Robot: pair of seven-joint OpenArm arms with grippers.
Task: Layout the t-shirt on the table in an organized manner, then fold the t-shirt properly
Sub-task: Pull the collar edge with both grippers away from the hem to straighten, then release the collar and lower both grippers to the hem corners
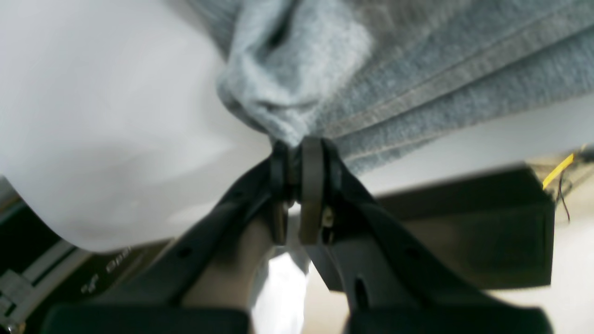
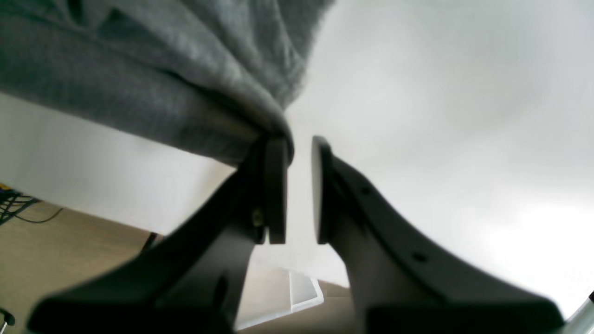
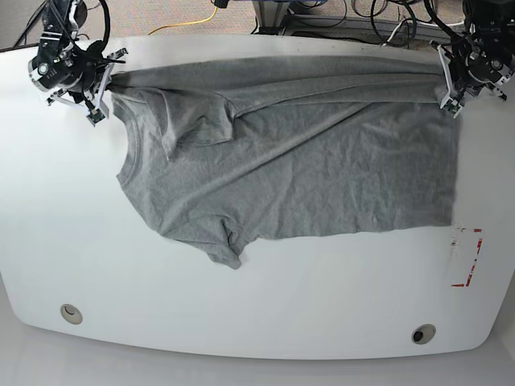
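Observation:
The heather-grey t-shirt [image 3: 306, 169] lies spread face down across the white table [image 3: 241, 314], collar toward the left and hem toward the right, with its far edge folded over and one sleeve at the near left. My left gripper [image 3: 447, 92] is at the far right hem corner. In the left wrist view this gripper [image 1: 297, 146] is shut on a pinch of the t-shirt [image 1: 417, 69]. My right gripper [image 3: 103, 88] is at the far left shoulder. Up close, the right gripper [image 2: 299, 144] is open, and the t-shirt [image 2: 162, 83] drapes over one fingertip [image 2: 276, 148] only.
A red tape outline [image 3: 469, 257] marks the table's near right. Two small round holes [image 3: 71, 312] [image 3: 422, 332] sit near the front edge. Cables, among them a yellow cable [image 3: 193, 20], lie beyond the far edge. A black box [image 1: 487, 232] sits below the table edge.

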